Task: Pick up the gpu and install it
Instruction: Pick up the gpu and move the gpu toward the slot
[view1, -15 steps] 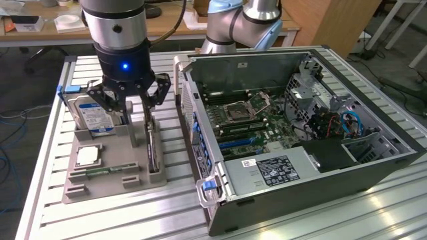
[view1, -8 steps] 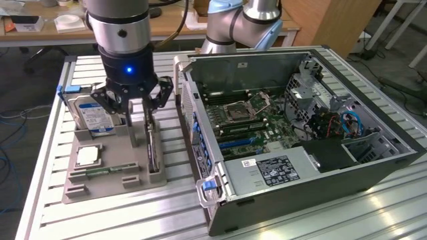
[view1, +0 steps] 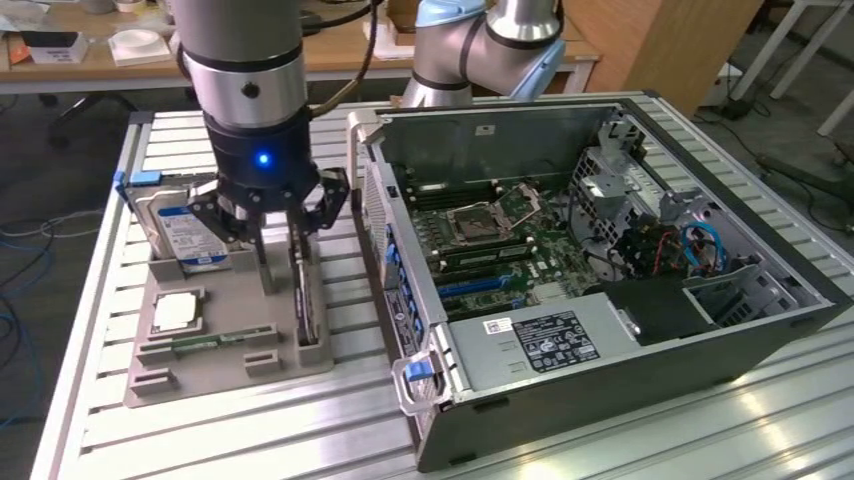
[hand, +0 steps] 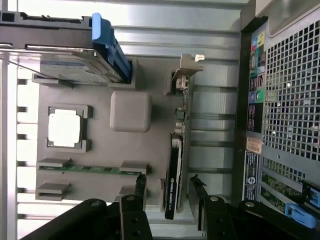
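Your gripper (view1: 284, 265) hangs low over the grey parts tray (view1: 227, 330), with the gpu (hand: 179, 125) directly beneath it. The card stands on its long edge in a slot of that tray. That is likely why the tool comes in from above: only the thin upper edge is offered, so one finger has to go down each side.

The wrist view shows exactly that. The fingers (hand: 141, 186) are spread and straddle the card, with a sliver of tray visible between each finger and the card's faces. The gripper (hand: 169, 182) is open and holds nothing, and the gpu rests in its slot, not yet lifted. The fingers bracket the dark end of the card, away from the bracket end.

The card is thin and flat with a black face. A pale printed strip runs along the part between the fingers, and a silvery metal bracket (hand: 187, 65) sits at the end farthest from the tool.

The open computer case (view1: 601, 340) lies just beside the tool. The hard drive (view1: 180, 225) stands on the tool's other side.
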